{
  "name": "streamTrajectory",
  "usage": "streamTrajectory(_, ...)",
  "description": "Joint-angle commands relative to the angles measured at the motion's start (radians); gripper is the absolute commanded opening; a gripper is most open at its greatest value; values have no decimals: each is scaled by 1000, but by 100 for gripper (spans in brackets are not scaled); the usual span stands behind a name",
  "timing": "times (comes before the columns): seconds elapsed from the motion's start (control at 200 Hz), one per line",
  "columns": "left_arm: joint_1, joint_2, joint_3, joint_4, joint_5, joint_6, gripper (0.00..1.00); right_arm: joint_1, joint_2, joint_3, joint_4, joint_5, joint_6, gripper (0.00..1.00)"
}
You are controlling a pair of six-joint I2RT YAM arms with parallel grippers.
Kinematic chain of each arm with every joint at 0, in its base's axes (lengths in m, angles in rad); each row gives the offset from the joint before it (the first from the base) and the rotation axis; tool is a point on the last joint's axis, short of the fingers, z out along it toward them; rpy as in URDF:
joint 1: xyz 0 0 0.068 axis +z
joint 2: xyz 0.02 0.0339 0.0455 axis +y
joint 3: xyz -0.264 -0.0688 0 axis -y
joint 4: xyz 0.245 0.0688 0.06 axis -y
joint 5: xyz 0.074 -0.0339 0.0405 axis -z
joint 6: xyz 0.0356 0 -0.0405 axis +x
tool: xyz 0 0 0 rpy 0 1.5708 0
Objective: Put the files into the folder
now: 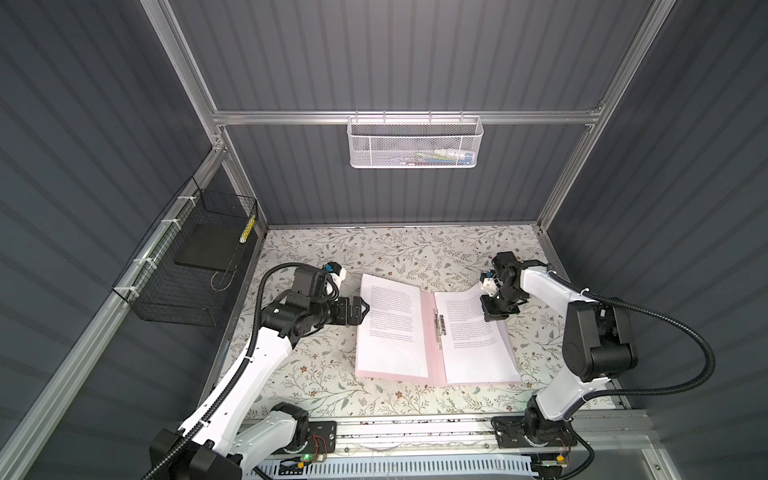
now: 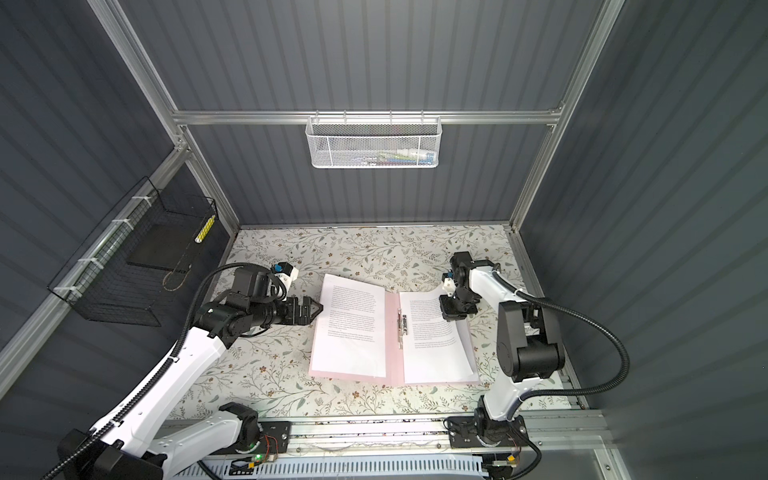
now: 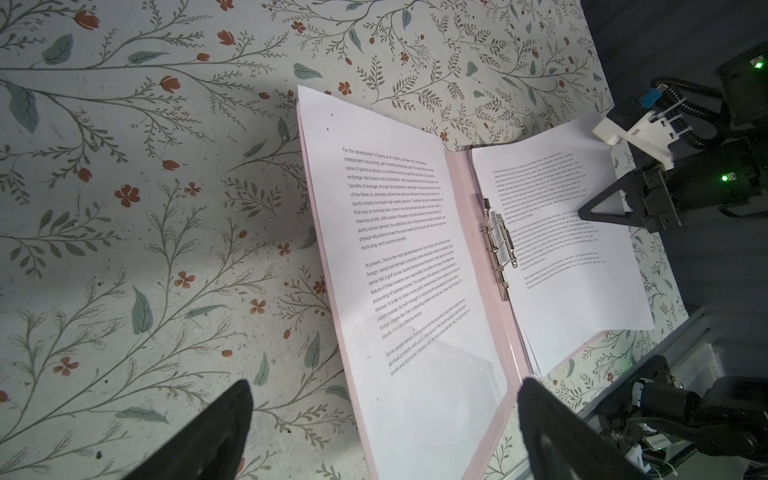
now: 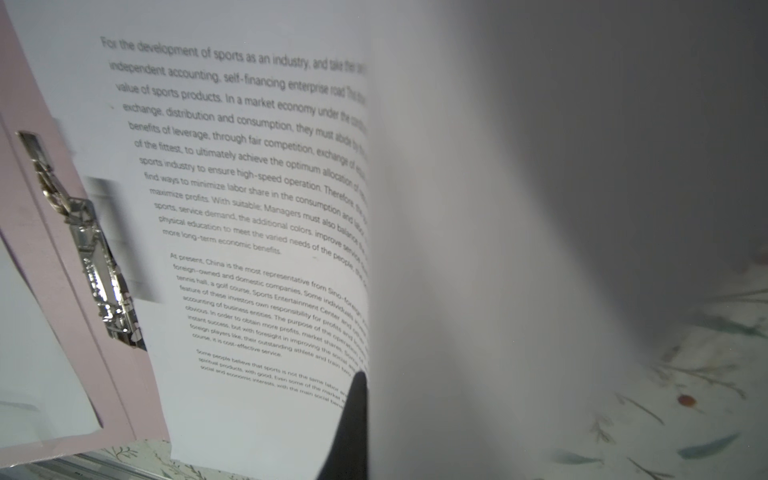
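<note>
Meets first the mounting rail (image 1: pixel 415 430) along the front edge of the table (image 1: pixel 307 374), both arm bases on it. Finds the folder (image 1: pixel 428 332) spread open at mid-table, metal clip (image 1: pixel 438 328) on its spine, the files (image 1: pixel 388 332) lying on both pink halves. Shows the left gripper (image 1: pixel 362 310) spread wide just beside the folder's left edge, holding nothing. Shows the right gripper (image 1: pixel 489 308) pressed together on the top right-hand sheet's right edge, near its far corner, curling it upward.

Between left jaws and right jaws, the folder (image 1: pixel 429 332) lies open on the surface (image 1: pixel 316 374), files (image 1: pixel 388 328) on both halves; one sheet's corner sits inside the right jaws.
</note>
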Motion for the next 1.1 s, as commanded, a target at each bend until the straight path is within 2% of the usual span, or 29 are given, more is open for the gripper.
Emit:
streamTrajectory(0.0,-5,-16,-10,-4,17,16,100,3,9,-9,-9,-24,15,0)
streamTrajectory(0.705,-5,-25,-12,-4,17,14,100,20,-13,-69,29,-62,61,0)
streamTrajectory(1.096,-5,-22,-14,-6,12,14,100,10,-15,-25,53,-60,89,0)
